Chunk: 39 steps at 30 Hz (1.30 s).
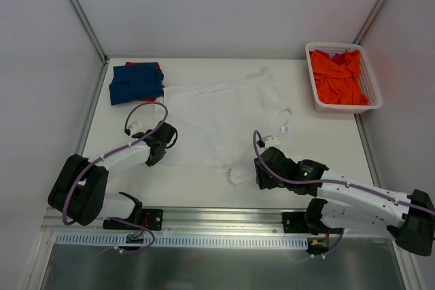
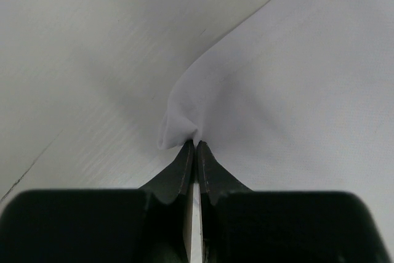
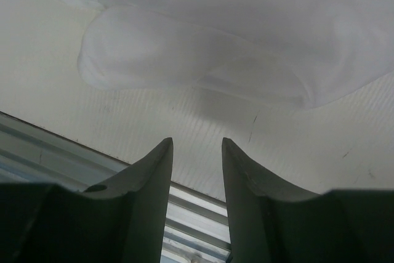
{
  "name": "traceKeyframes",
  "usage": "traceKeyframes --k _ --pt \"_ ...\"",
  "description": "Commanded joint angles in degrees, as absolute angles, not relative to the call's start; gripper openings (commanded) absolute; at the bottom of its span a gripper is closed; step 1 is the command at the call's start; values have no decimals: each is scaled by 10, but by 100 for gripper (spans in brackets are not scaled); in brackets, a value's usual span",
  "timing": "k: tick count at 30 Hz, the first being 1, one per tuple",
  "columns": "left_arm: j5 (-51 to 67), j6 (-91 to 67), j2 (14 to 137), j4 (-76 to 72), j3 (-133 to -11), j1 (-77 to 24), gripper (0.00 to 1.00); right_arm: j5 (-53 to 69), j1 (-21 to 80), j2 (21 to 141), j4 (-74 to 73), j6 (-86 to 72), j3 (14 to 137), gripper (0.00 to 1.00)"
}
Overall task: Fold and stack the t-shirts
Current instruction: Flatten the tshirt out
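Where the desk (image 1: 326, 144) reaches its far left corner, a folded dark blue t-shirt (image 1: 136, 81) lies on a red t-shirt (image 1: 155, 66), of which only a rim shows; judged the start of the stack, set out of the working area. Next, left pincer (image 2: 196, 145): closed on a pinch of the near left edge of the white t-shirt (image 1: 217, 117), the cloth puckering at the tips; judged a hold for carrying that edge over in a fold. White t-shirt: spread flat mid-desk, one sleeve toward the right. Right pincer (image 3: 197, 143): low by the shirt's near right corner, jaws partly apart, nothing between them, a rolled hem just ahead; probably lining up the matching grasp. Far right corner: white basket (image 1: 348, 108), holding the orange t-shirt (image 1: 336, 78), crumpled and unfolded. Open room: bare desk to the right of the white shirt; the near rail lies close behind both pincers.
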<state>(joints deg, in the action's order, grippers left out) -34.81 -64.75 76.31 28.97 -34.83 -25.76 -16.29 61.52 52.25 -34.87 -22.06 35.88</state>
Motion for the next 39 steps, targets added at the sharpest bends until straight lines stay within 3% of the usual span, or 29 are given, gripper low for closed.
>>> traceKeyframes --k 1,18,39 --pt "-353 -646 766 306 -353 -250 0 -156 622 551 -302 -238 346 40" --pt "-354 -643 758 305 -352 -250 0 -151 633 727 -190 -191 372 38" --pt "-353 -639 765 305 -354 -250 0 -163 631 793 -174 -153 424 42"
